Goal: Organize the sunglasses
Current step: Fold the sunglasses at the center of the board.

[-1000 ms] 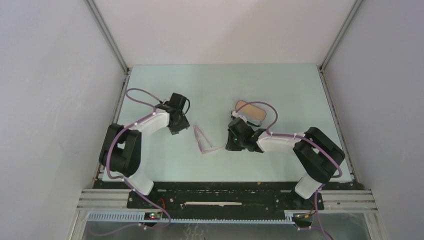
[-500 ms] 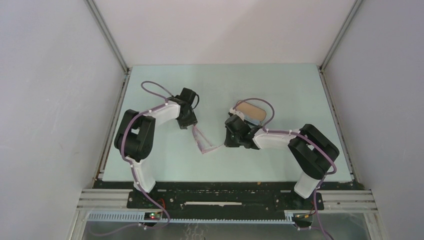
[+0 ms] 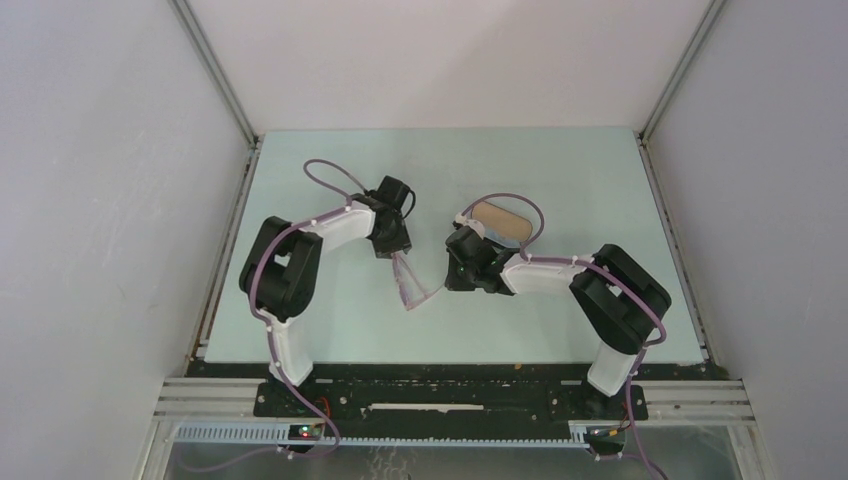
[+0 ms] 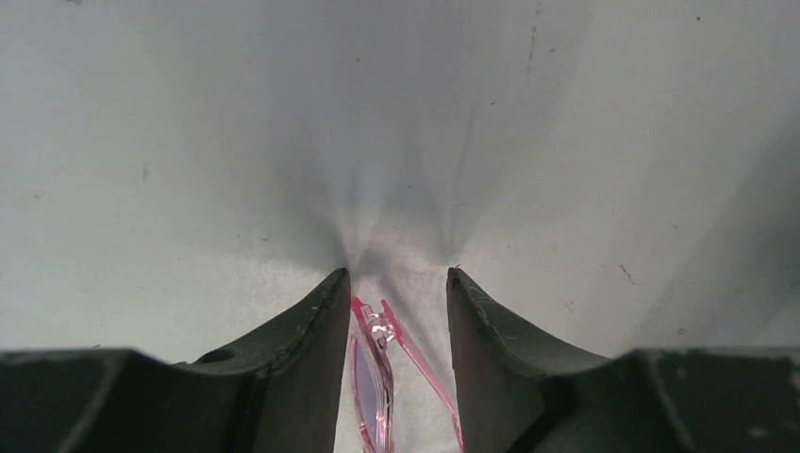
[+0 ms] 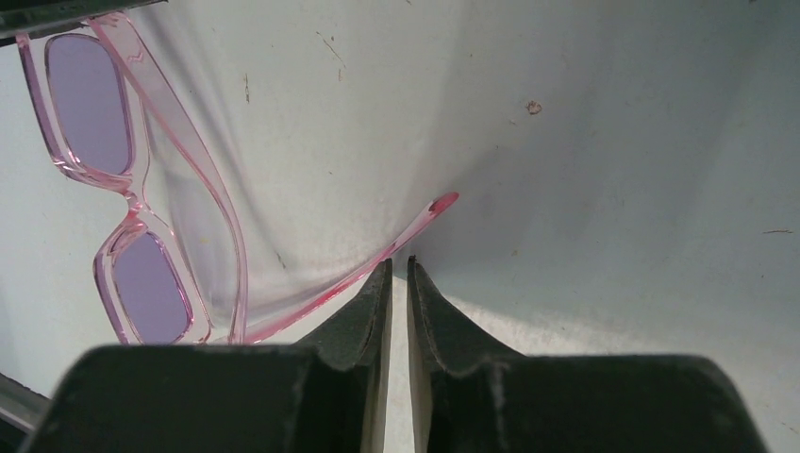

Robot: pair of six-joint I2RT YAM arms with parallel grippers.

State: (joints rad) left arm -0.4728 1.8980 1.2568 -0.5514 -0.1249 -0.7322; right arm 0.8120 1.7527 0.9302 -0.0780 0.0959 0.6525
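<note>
The sunglasses, pink-framed with purplish lenses, lie mid-table between both arms. In the left wrist view the frame's far end and hinge stand between the fingers of my left gripper. It is open: the left finger is close against the frame and there is a gap on the right side. My right gripper is shut with nothing between its fingers. Its left fingertip rests against one unfolded temple arm near the arm's tip. Both lenses show to the left of that gripper.
A tan oblong case with a pale rim lies open just behind the right wrist. Grey walls close in the pale green table on three sides. The arm bases stand at the near edge.
My left arm has swung right and come down over the far end of the sunglasses. The right gripper has edged slightly left and away from the bases, staying at the temple arm.
</note>
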